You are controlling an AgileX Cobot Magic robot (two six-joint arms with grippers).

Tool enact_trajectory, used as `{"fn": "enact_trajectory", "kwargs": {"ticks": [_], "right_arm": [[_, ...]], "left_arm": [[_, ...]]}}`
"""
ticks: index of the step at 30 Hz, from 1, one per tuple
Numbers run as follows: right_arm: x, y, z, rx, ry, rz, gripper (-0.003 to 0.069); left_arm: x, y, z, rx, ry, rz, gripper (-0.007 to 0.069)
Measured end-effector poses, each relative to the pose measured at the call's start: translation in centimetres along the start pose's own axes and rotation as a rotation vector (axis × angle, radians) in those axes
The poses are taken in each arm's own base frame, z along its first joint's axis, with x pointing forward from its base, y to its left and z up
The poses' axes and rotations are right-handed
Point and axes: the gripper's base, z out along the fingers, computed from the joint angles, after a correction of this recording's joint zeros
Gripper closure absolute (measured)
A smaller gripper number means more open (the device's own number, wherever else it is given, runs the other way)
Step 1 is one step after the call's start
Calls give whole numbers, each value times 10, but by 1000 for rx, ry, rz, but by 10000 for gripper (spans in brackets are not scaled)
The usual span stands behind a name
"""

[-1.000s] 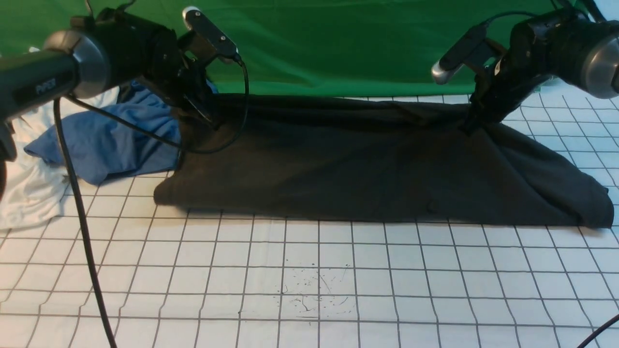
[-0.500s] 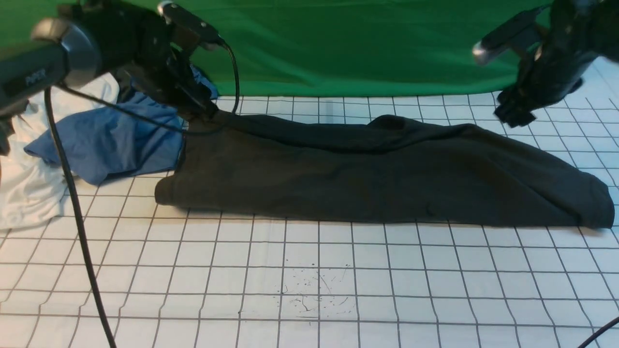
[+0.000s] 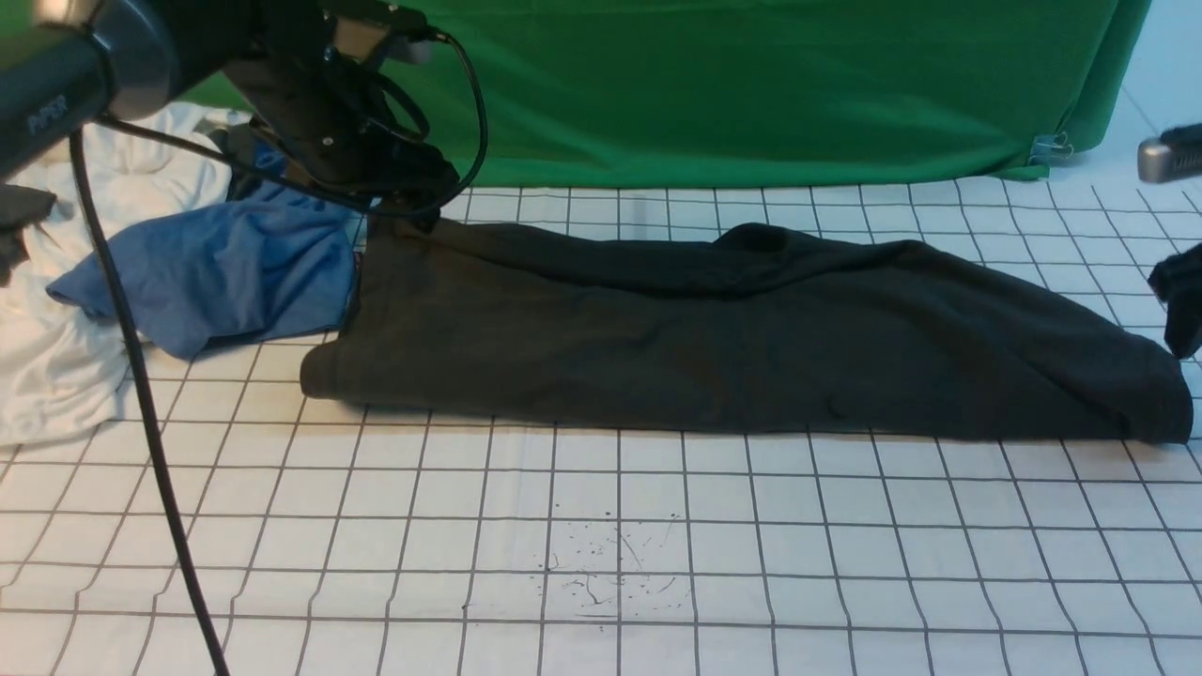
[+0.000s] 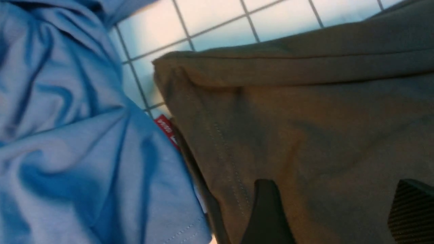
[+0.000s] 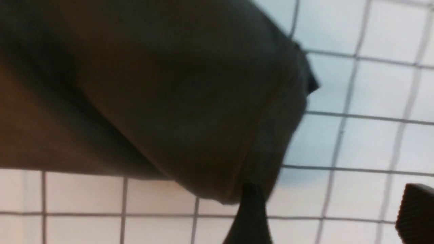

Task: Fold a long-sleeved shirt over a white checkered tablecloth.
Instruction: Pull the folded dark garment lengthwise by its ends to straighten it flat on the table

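The long-sleeved shirt (image 3: 732,338) lies as a long dark band across the white checkered tablecloth (image 3: 601,545). My left gripper (image 3: 408,208) hovers at the shirt's far left corner. In the left wrist view it (image 4: 339,210) is open over the dark cloth (image 4: 305,118), holding nothing. My right gripper (image 3: 1181,299) shows only at the picture's right edge, beside the shirt's right end. The right wrist view shows it (image 5: 332,213) open over bare checkered cloth (image 5: 369,142), one finger (image 5: 249,217) next to the shirt's rounded end (image 5: 176,101).
A blue garment (image 3: 216,272) lies against the shirt's left end, with a white garment (image 3: 47,366) further left. A green backdrop (image 3: 751,84) hangs behind. A small red tag (image 4: 166,130) shows between blue garment and shirt. The left arm's cable (image 3: 150,441) hangs down.
Both grippers have opened and let go of the shirt's far edge, which dropped flat onto the cloth. The right arm has swung out to the right; the left rose slightly.
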Motion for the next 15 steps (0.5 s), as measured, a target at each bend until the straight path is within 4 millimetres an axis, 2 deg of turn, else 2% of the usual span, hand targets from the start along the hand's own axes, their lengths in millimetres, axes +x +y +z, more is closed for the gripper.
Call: {"fn": "enact_trajectory", "kwargs": {"ticks": [4, 8, 12, 14, 15], "right_arm": [[-3, 4, 24, 1, -68, 26, 97], [-11, 3, 37, 11, -122, 77, 97], [-14, 5, 59, 3, -114, 112, 97], [-14, 6, 64, 0, -108, 117, 116], [-14, 6, 66, -1, -107, 118, 158]], "left_arm": [[1, 0, 0, 3, 6, 8, 264], [1, -1, 0, 7, 11, 14, 296], [1, -1, 0, 7, 12, 19, 340], [1, -1, 0, 7, 12, 19, 356], [1, -1, 0, 6, 12, 24, 375]]}}
